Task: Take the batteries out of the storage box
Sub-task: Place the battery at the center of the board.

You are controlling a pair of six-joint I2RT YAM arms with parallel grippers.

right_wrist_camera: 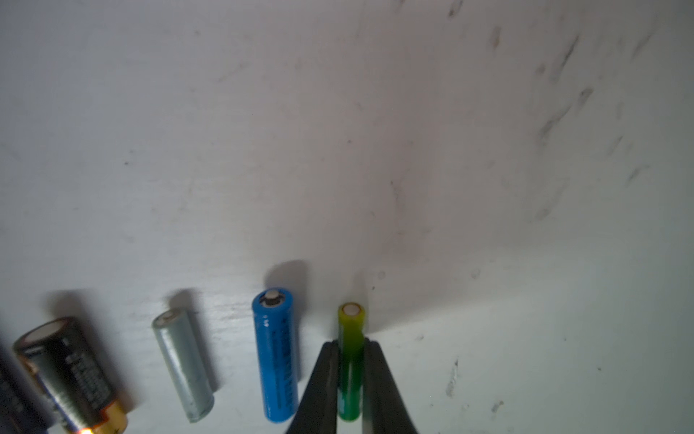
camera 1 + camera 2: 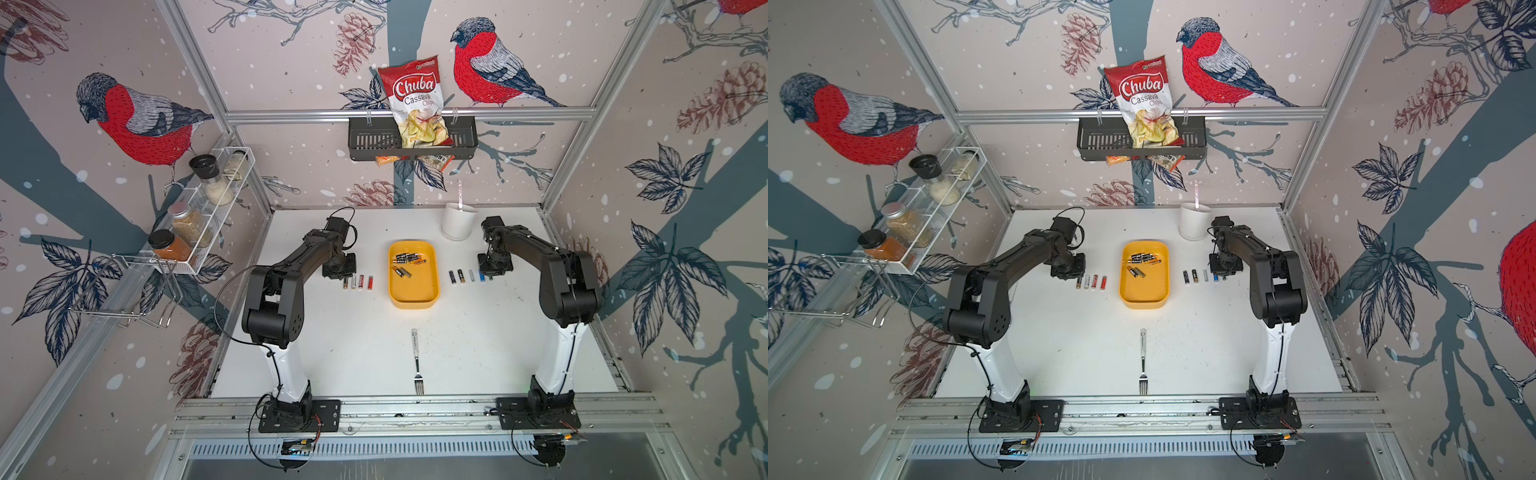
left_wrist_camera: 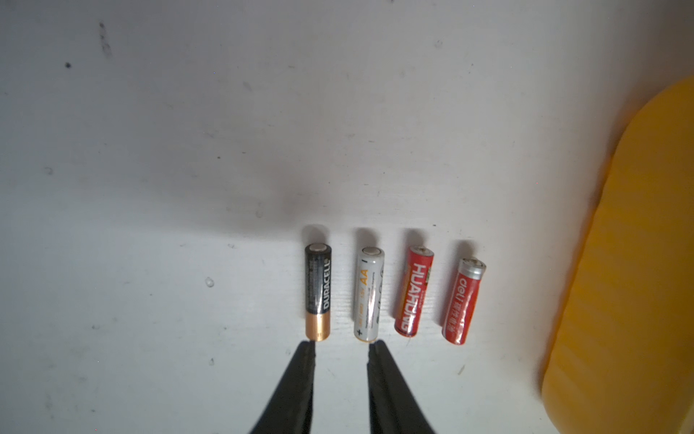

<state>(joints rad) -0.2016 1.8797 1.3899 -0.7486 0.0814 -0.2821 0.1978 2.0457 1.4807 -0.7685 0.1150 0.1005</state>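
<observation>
The yellow storage box (image 2: 413,291) (image 2: 1144,295) sits mid-table with several batteries (image 2: 409,259) in its far half. Left of it lie a black-copper Duracell (image 3: 317,293), a white AA (image 3: 368,293) and two red cells (image 3: 413,291) side by side on the table. My left gripper (image 3: 342,347) hovers just behind the Duracell and the AA, open, with nothing between its fingers. To the right of the box lies another row of batteries (image 2: 465,276). At its outer end my right gripper (image 1: 351,344) is shut on a green-yellow battery (image 1: 351,327), beside a blue one (image 1: 276,357).
A silver fork (image 2: 417,361) lies near the table's front. A white cup (image 2: 457,222) stands at the back, close behind the right arm. On the back wall hangs a black basket (image 2: 365,141) holding a chips bag. A spice rack (image 2: 199,212) is on the left wall.
</observation>
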